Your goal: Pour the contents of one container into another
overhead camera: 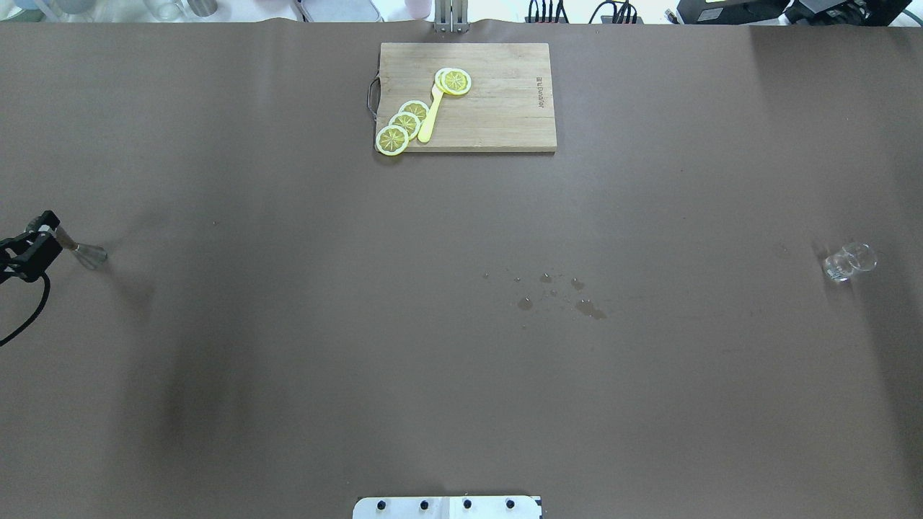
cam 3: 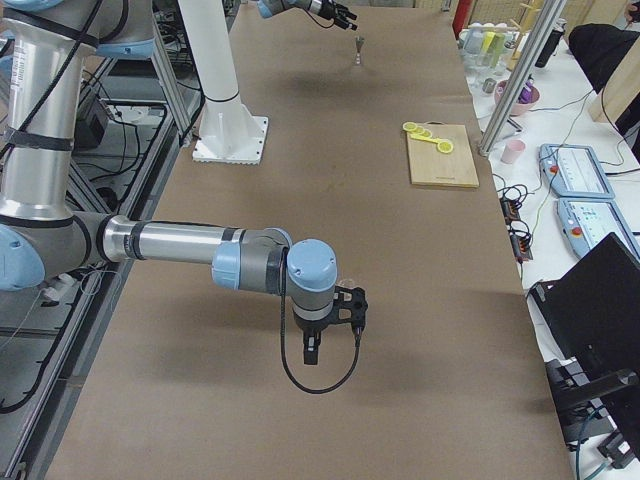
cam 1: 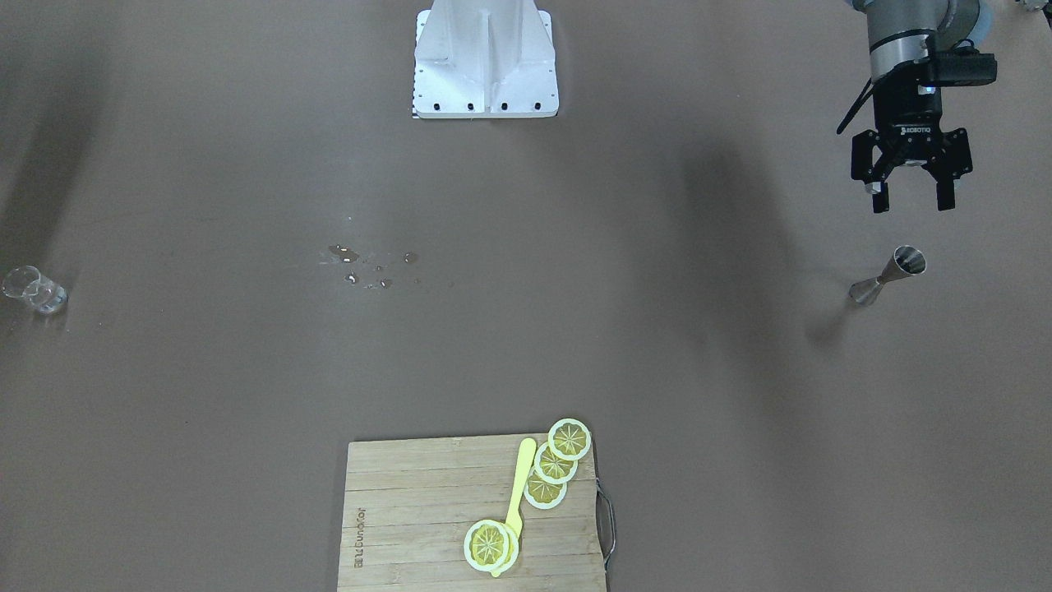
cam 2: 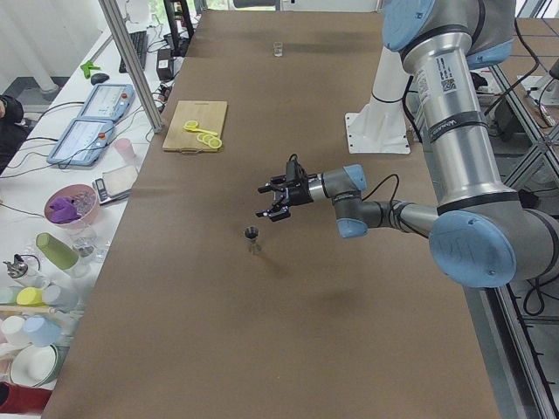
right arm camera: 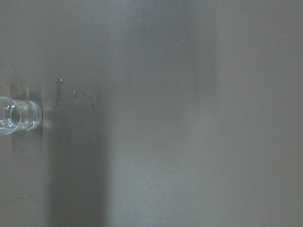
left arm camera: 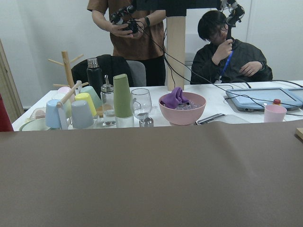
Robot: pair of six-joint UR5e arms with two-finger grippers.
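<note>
A small metal jigger stands upright on the brown table at my left end, also seen in the overhead view as the jigger and in the side view as the jigger. My left gripper hovers open just short of it on the robot's side, holding nothing. A small clear glass stands at the opposite end of the table; the same glass sits at the left edge of the right wrist view. My right gripper points down over that end; whether it is open or shut I cannot tell.
A wooden cutting board at the far middle edge carries lemon slices and a yellow utensil. Water drops lie mid-table. The white robot base is bolted at the near edge. Two people and a cluttered side table lie beyond the far edge.
</note>
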